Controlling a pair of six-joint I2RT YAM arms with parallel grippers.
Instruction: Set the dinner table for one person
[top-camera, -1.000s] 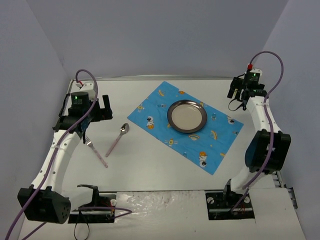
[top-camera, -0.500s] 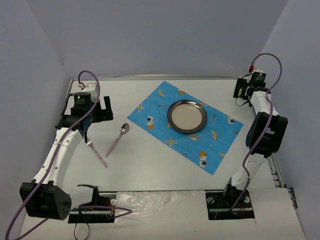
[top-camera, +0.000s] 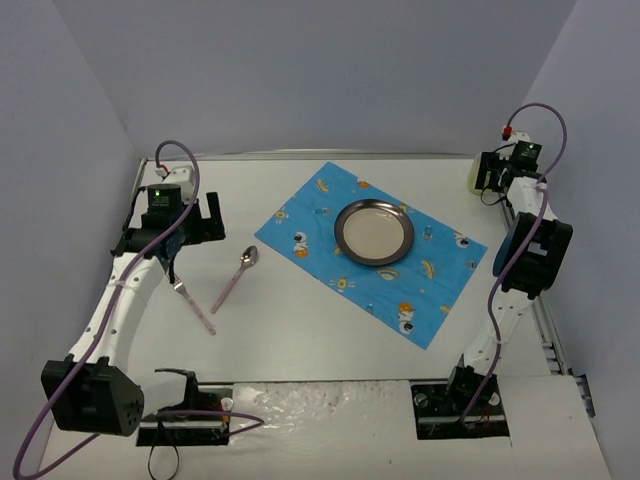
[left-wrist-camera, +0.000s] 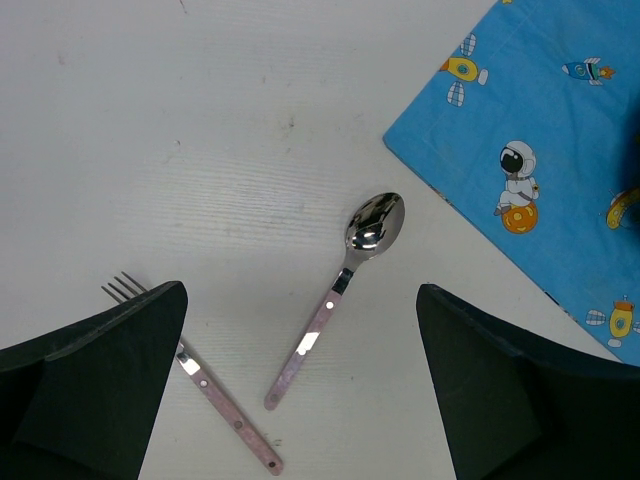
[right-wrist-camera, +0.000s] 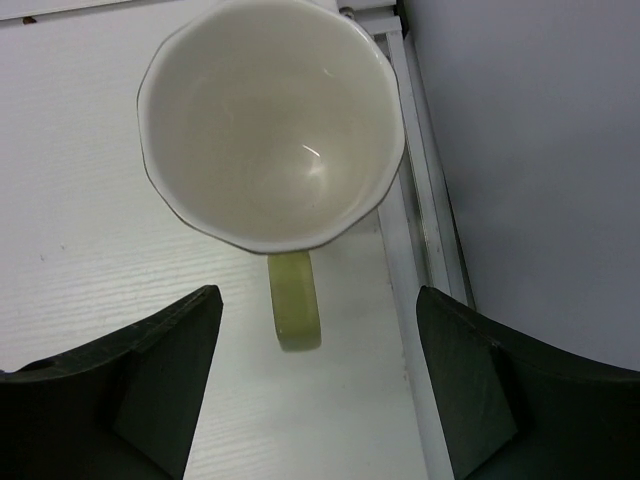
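The white dinner table (top-camera: 300, 340) holds a blue astronaut-print cloth (top-camera: 440, 290) with a round metal plate (top-camera: 373, 232) on it. A spoon (top-camera: 236, 278) and a fork (top-camera: 192, 304), both pink-handled, lie left of the cloth. My left gripper (top-camera: 172, 238) is open and empty above them. In the left wrist view the spoon (left-wrist-camera: 340, 290) lies between the fingers and the fork (left-wrist-camera: 215, 400) by the left one. My right gripper (top-camera: 497, 175) is open at a pale cup (top-camera: 472, 176) in the far right corner. The cup (right-wrist-camera: 270, 120) stands upright, its green handle (right-wrist-camera: 295, 300) pointing between the fingers.
The table's metal rim (right-wrist-camera: 420, 230) runs close beside the cup on its right, with the grey wall beyond it. The cloth's corner (left-wrist-camera: 560, 150) shows right of the spoon. Purple cables loop over both arms.
My right arm has swung out to the far right corner and its gripper has come up to the cup. My left arm has hardly moved.
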